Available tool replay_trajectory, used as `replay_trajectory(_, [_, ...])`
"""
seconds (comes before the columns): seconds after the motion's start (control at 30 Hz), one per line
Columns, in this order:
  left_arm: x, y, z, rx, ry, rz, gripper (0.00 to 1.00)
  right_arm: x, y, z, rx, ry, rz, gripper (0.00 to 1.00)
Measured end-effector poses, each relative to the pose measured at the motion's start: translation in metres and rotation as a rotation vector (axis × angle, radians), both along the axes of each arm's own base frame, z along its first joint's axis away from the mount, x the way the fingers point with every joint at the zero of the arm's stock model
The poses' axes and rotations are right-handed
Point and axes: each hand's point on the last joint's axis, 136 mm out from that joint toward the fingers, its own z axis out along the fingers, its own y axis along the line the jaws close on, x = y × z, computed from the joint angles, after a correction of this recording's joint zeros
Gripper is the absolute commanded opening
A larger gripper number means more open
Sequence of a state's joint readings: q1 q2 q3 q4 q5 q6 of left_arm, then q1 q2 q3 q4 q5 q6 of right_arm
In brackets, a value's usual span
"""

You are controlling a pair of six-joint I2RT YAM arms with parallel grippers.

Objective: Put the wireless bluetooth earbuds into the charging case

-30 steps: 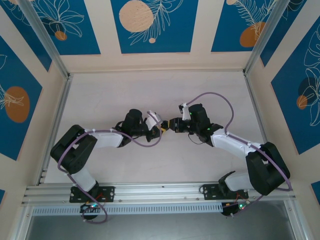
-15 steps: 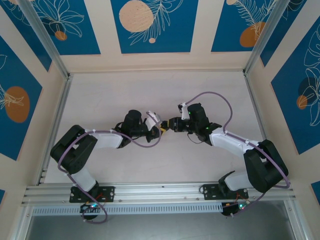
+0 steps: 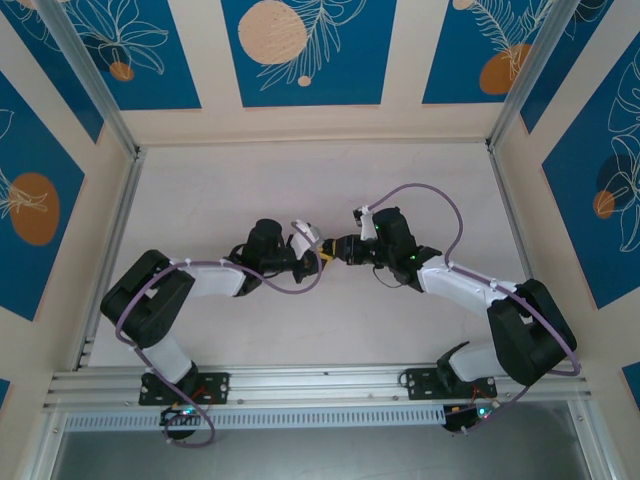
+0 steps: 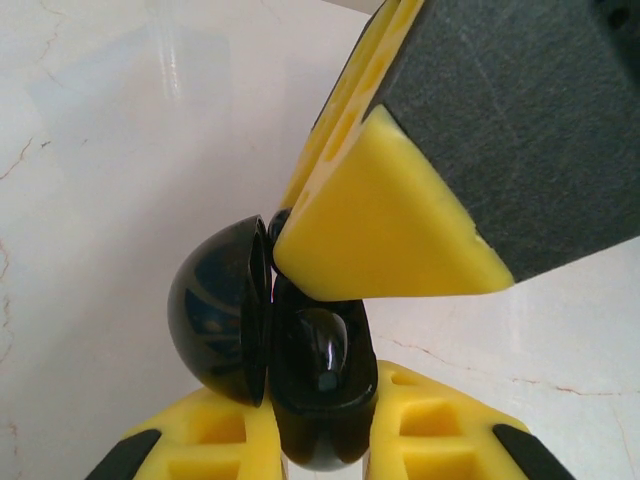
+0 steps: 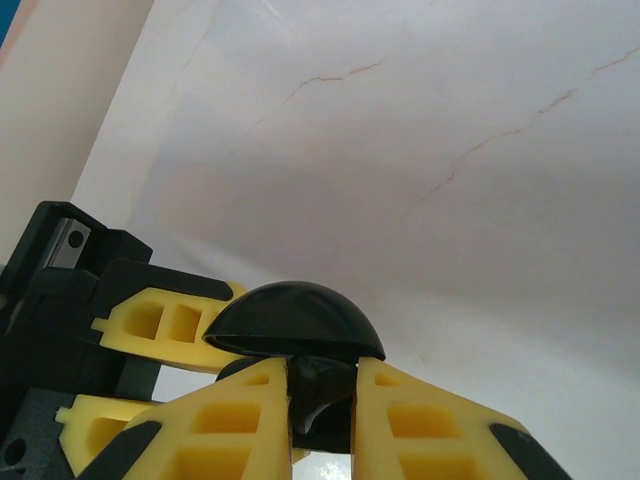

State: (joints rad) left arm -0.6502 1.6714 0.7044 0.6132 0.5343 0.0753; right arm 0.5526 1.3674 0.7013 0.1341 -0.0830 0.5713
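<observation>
My left gripper [image 4: 325, 425] clamps the open charging case [image 4: 215, 310] as my right gripper [image 5: 322, 372], pinching an apparent earbud [image 5: 318, 398] at the case's mouth, risks jamming it askew.

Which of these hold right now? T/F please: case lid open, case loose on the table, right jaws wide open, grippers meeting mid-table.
1. The charging case has its lid open. True.
2. The case lies loose on the table. False: it is clamped by the left gripper.
3. The right gripper stands wide open. False: it is shut on a small glossy black piece, apparently an earbud, right under the lid.
4. The two grippers meet tip to tip near the table's middle. True.
</observation>
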Motion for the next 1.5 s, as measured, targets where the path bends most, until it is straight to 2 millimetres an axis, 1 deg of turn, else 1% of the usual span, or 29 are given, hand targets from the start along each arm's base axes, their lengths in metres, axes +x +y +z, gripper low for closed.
replay_trajectory(0.1, [0.000, 0.000, 0.000, -0.002, 0.006, 0.002, 0.10, 0.000, 0.000, 0.000, -0.004, -0.004, 0.001, 0.21])
replay_trajectory(0.2, [0.000, 0.000, 0.000, -0.004, 0.013, 0.006, 0.10, 0.000, 0.000, 0.000, -0.006, -0.005, 0.000, 0.29])
replay_trajectory(0.3, [0.000, 0.000, 0.000, -0.004, 0.013, 0.005, 0.10, -0.001, 0.001, 0.001, -0.004, -0.009, 0.003, 0.34])
replay_trajectory(0.43, [0.000, 0.000, 0.001, -0.007, 0.010, 0.005, 0.10, -0.002, 0.001, 0.007, 0.005, -0.019, 0.005, 0.41])
replay_trajectory(0.5, [0.000, 0.000, 0.001, -0.009, 0.007, 0.005, 0.10, -0.003, 0.000, 0.011, 0.011, -0.025, 0.004, 0.42])
replay_trajectory(0.7, [0.000, 0.000, 0.002, -0.009, 0.007, 0.004, 0.10, -0.006, -0.009, 0.037, 0.054, -0.062, 0.002, 0.43])
replay_trajectory(0.83, [-0.001, -0.001, 0.003, -0.018, 0.000, -0.003, 0.10, -0.009, -0.018, 0.056, 0.093, -0.070, 0.012, 0.41])
replay_trajectory(0.9, [-0.003, -0.001, 0.003, -0.028, -0.011, -0.011, 0.10, -0.009, -0.022, 0.066, 0.115, -0.067, 0.022, 0.39])
replay_trajectory(1.0, [-0.008, 0.000, 0.002, -0.040, -0.031, -0.026, 0.10, -0.011, -0.029, 0.080, 0.145, -0.040, 0.041, 0.37])
replay_trajectory(1.17, [-0.013, 0.001, 0.005, -0.064, -0.072, -0.053, 0.10, -0.018, -0.037, 0.097, 0.175, 0.055, 0.079, 0.34])
replay_trajectory(1.23, [-0.015, 0.000, 0.008, -0.072, -0.094, -0.066, 0.10, -0.022, -0.037, 0.101, 0.185, 0.104, 0.097, 0.33])
replay_trajectory(1.3, [-0.015, 0.000, 0.010, -0.081, -0.115, -0.073, 0.10, -0.026, -0.037, 0.100, 0.190, 0.159, 0.110, 0.32])
replay_trajectory(1.5, [-0.016, 0.000, 0.014, -0.092, -0.154, -0.081, 0.10, -0.038, -0.036, 0.084, 0.181, 0.310, 0.123, 0.32])
